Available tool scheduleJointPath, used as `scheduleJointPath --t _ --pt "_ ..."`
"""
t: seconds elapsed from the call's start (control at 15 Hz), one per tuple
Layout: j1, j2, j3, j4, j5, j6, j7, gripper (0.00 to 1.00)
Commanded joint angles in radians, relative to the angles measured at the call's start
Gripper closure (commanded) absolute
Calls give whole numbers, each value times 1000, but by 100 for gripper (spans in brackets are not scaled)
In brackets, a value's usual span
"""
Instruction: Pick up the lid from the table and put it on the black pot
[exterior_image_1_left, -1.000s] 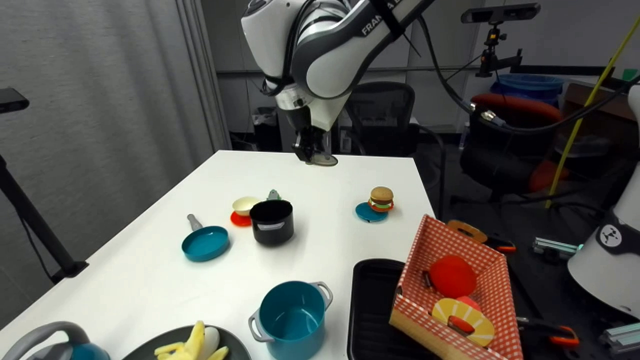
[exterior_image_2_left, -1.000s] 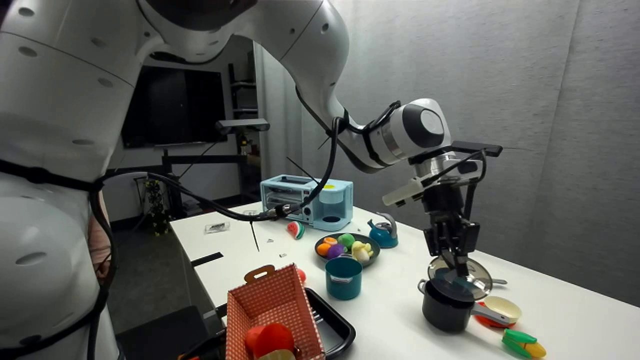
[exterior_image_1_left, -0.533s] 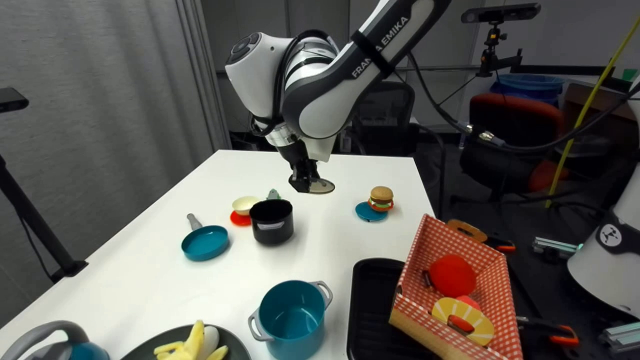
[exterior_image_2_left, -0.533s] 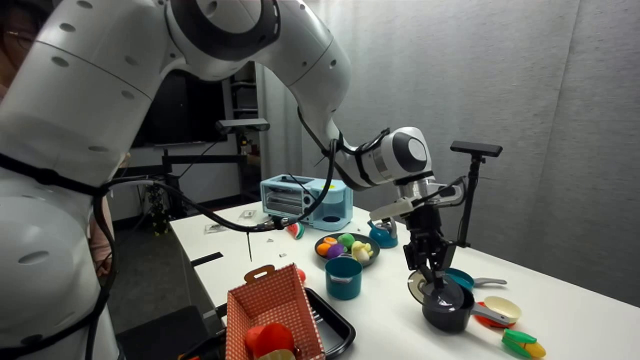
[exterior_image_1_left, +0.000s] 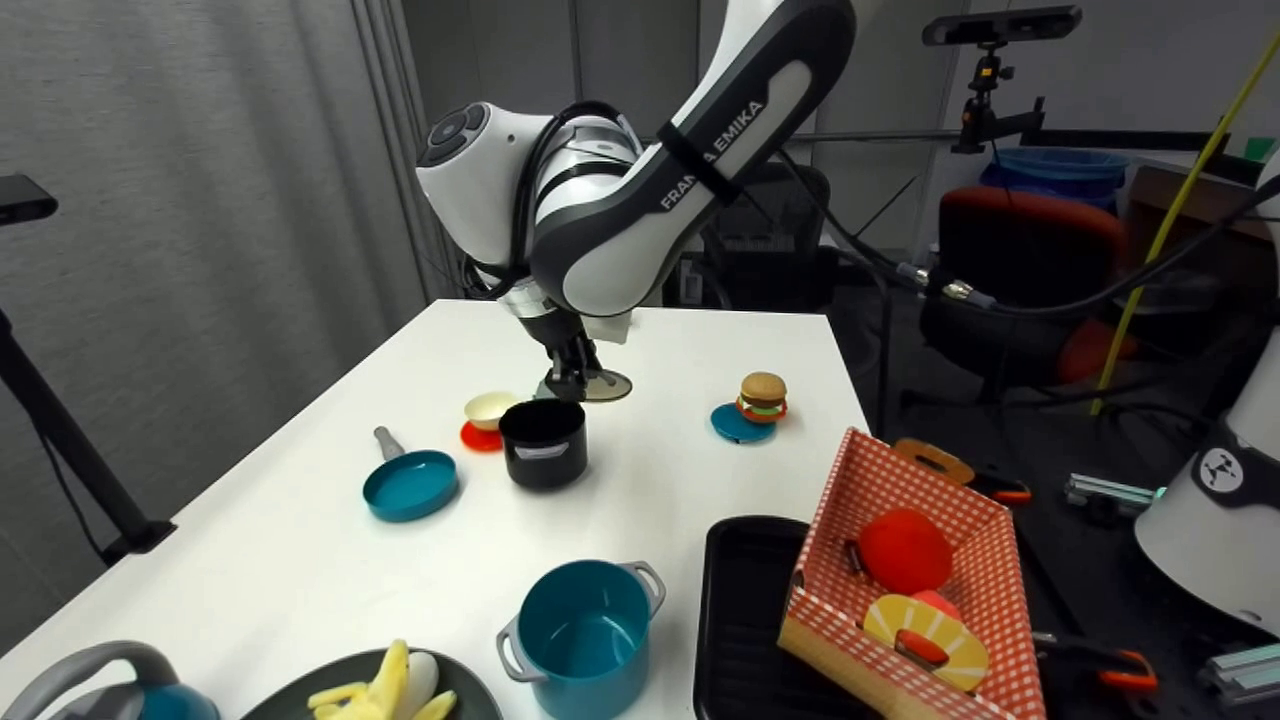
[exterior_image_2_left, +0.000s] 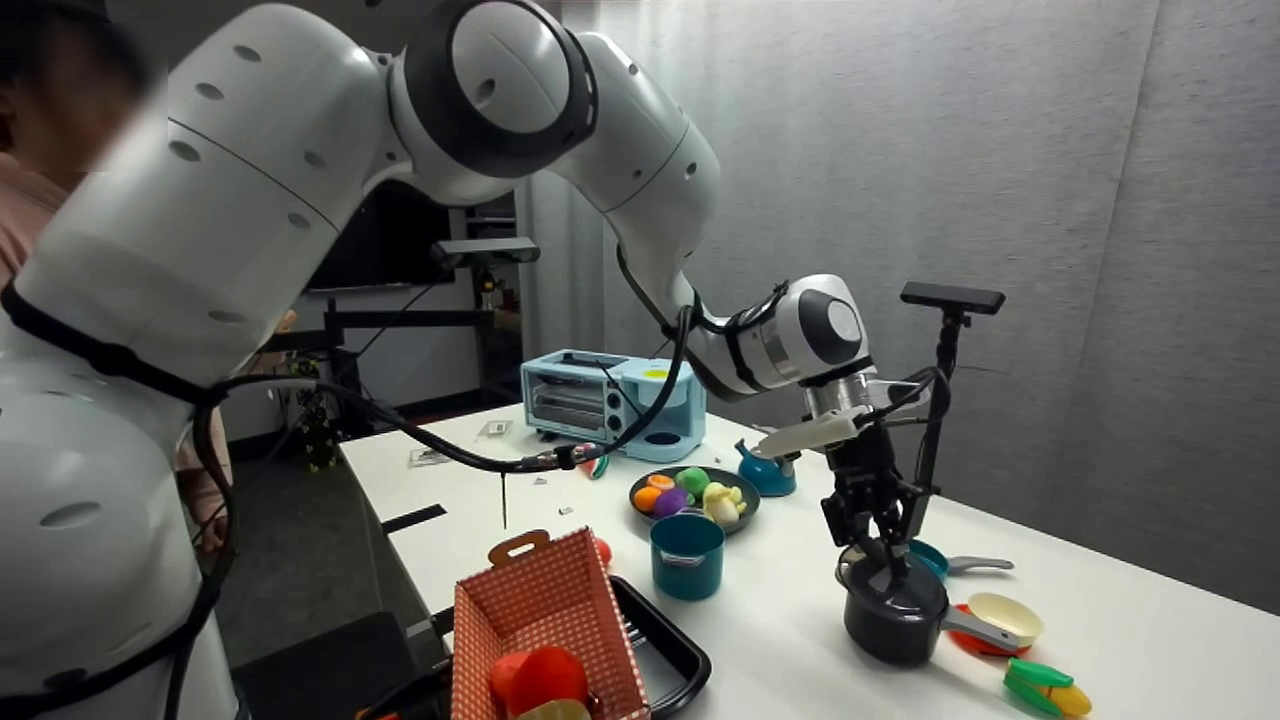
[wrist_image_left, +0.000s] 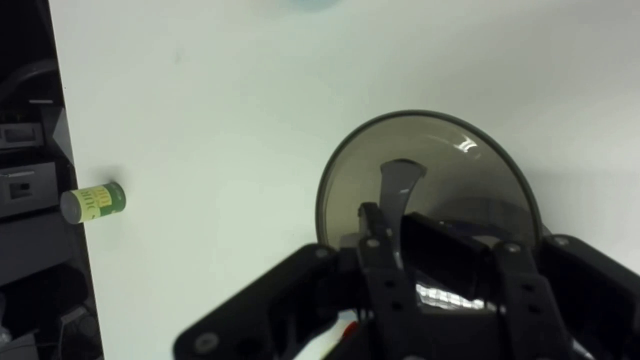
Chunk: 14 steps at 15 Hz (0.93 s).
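The lid (wrist_image_left: 435, 145) is a see-through grey disc with a dark rim and a grey handle. My gripper (wrist_image_left: 395, 225) is shut on the lid's handle, with one finger on each side of it. The black pot (exterior_image_1_left: 543, 455) stands upright and uncovered on the table. In an exterior view the lid (exterior_image_1_left: 610, 387) hangs tilted behind and to the right of the pot, with the gripper (exterior_image_1_left: 575, 385) at its left. In an exterior view the lid (exterior_image_2_left: 905, 597) overlaps the opening of the pot (exterior_image_2_left: 893, 635), below the gripper (exterior_image_2_left: 882, 560). The fingers hide part of the lid.
A cream bowl (exterior_image_1_left: 490, 411) on a red plate and a teal pan (exterior_image_1_left: 410, 487) stand near the pot. A long grey handle (exterior_image_2_left: 980, 630) sticks out of the pot. Toy corn (exterior_image_2_left: 1045, 687) lies close by. A teal pot (exterior_image_1_left: 585, 640) and checked basket (exterior_image_1_left: 820, 600) stand farther off.
My gripper has come down with the lid held. In an exterior view it has moved left toward the black pot. The pot and other objects have not moved.
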Motion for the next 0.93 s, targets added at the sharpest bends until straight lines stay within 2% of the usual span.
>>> scheduleJointPath --t 0.0,0.87 --pt "5 78 -6 102 -20 11 -54 96" --pt "6 262 -14 324 -4 -13 -175 96"
